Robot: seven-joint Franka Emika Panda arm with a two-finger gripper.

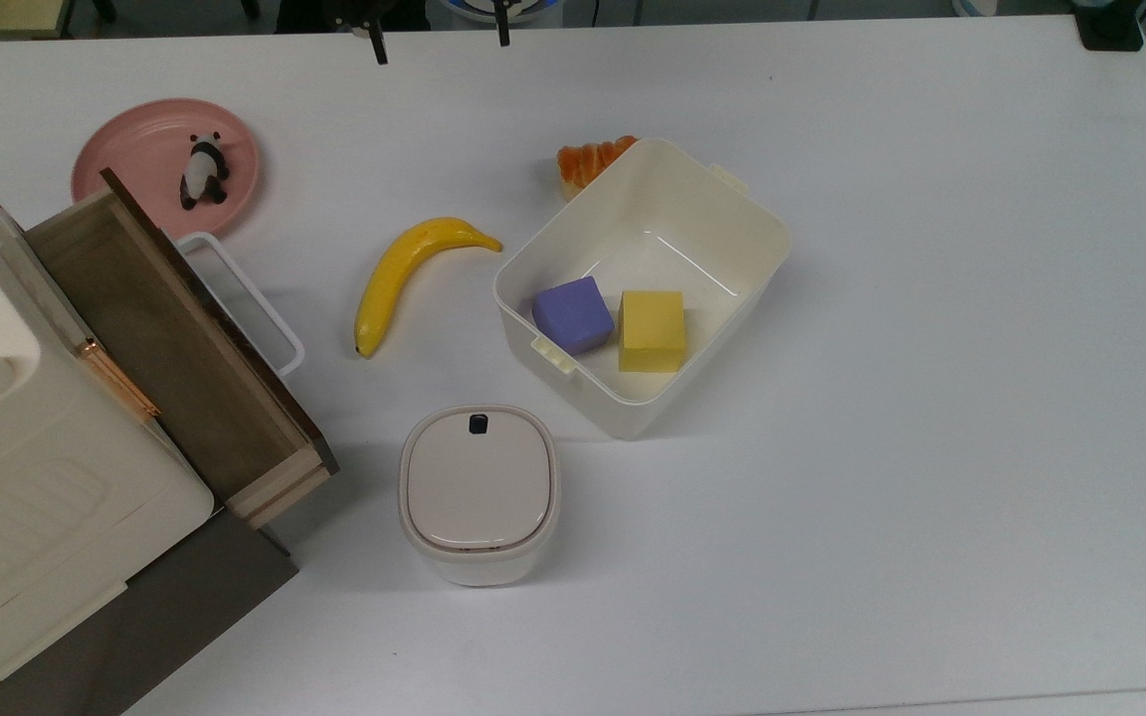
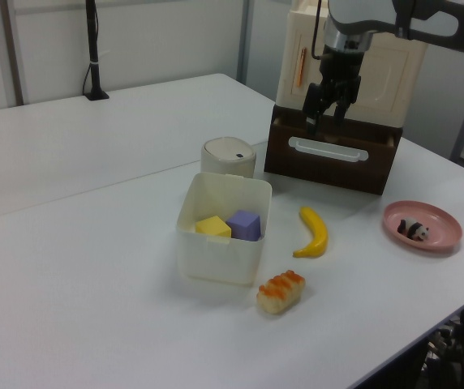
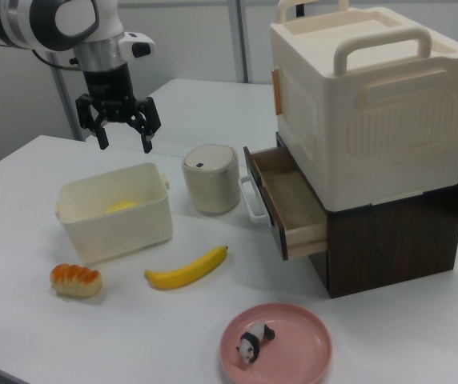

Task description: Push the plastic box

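Observation:
The plastic box [image 1: 707, 214] is a cream-white lidless tub near the table's middle, set at an angle, also in the left view [image 2: 216, 258] and the right view [image 3: 117, 226]. Inside lie a purple block [image 1: 574, 313] and a yellow block [image 1: 652, 330]. My gripper [image 3: 123, 141] hangs open and empty in the air, well above the table and behind the box in the right view. In the top view its gripper [image 1: 437, 42] tips show at the upper edge, far from the box. The left view has the gripper [image 2: 324, 118] in front of the cabinet.
A banana [image 1: 404, 273] and a bread roll [image 1: 583, 159] lie beside the box. A lidded white bin [image 1: 478, 492] stands close to its lower corner in the top view. A pink plate [image 1: 140, 149] holds a panda figure. A cabinet with an open wooden drawer [image 1: 165, 338] fills the top view's left.

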